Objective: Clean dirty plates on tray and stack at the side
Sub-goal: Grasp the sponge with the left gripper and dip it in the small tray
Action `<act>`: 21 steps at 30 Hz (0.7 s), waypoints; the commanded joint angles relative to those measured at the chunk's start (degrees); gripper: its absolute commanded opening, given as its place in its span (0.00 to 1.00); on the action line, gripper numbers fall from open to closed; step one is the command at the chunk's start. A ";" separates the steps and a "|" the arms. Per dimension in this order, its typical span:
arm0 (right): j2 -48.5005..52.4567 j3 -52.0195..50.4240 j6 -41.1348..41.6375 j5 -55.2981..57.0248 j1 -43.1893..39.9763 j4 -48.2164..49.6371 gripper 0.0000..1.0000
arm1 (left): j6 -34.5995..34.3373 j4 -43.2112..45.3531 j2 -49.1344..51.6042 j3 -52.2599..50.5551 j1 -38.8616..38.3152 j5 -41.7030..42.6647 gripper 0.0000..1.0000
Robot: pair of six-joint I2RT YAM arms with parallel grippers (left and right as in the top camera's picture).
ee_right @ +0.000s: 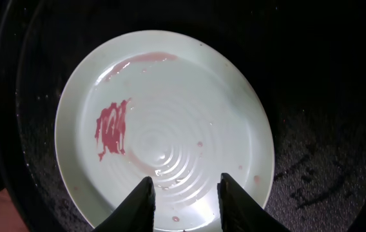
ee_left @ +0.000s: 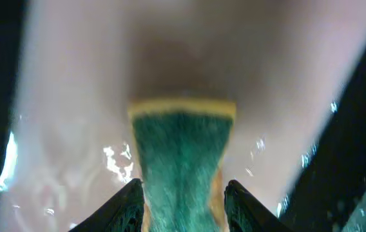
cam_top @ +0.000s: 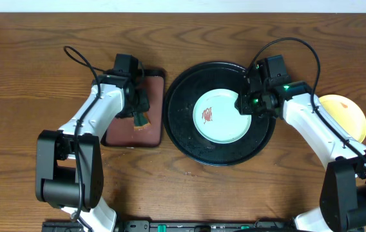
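Note:
A pale mint plate (cam_top: pixel 220 116) with a reddish smear (ee_right: pixel 111 129) lies in the round black tray (cam_top: pixel 183 129). My right gripper (cam_top: pixel 244 103) hovers at the plate's right edge. In the right wrist view this gripper (ee_right: pixel 184 179) stands open over the plate (ee_right: pixel 170 109), with only the ribbed plate surface between the fingers. My left gripper (cam_top: pixel 139 106) is over the maroon tray (cam_top: pixel 122 135), shut on a green and yellow sponge (cam_top: pixel 142 121). In the left wrist view the sponge (ee_left: pixel 182 161) is pinched narrow between the fingers of the left gripper (ee_left: pixel 183 183). A yellow plate (cam_top: pixel 347 113) sits on the table at the right.
The maroon tray's surface (ee_left: pixel 73 96) looks wet and glossy. The black tray (ee_right: pixel 312 96) shows droplets and streaks around the plate. Cables loop above both arms. Bare wooden table lies at the back and the far left.

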 commanded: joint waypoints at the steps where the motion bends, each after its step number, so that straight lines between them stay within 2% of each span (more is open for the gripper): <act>1: -0.37 0.98 -0.59 -0.46 0.02 -0.22 0.31 | 0.74 2.67 1.57 -0.81 0.35 -4.13 0.43; 6: -0.37 0.98 -0.57 -0.48 0.02 -0.28 0.31 | 0.70 3.85 6.62 -1.07 0.35 -1.92 0.41; 7: -0.37 0.98 -0.57 -0.48 0.02 -0.39 0.31 | 0.72 4.00 7.67 -1.07 0.35 -0.81 0.39; 8: -0.37 0.98 -0.55 -0.48 0.02 -0.46 0.31 | 0.72 4.00 8.61 -1.07 0.35 -0.11 0.31; 10: -0.37 0.98 -0.55 -0.48 0.02 -0.68 0.31 | 0.74 3.96 9.49 -1.07 0.35 0.79 0.08; 15: -0.37 0.98 -0.57 -0.46 0.02 -0.92 0.30 | 1.33 1.68 7.02 0.74 0.37 0.81 0.08; 16: -0.37 0.98 -0.57 -0.46 0.02 -0.90 0.30 | 1.88 0.94 6.08 1.55 0.37 0.81 0.11; 18: -0.37 0.98 -0.57 -0.46 0.02 -0.90 0.30 | 2.05 -0.63 3.91 2.99 0.37 0.81 0.38; 21: -0.37 0.98 -0.57 -0.46 0.02 -0.90 0.30 | 1.92 -3.50 0.22 3.63 0.35 1.05 0.50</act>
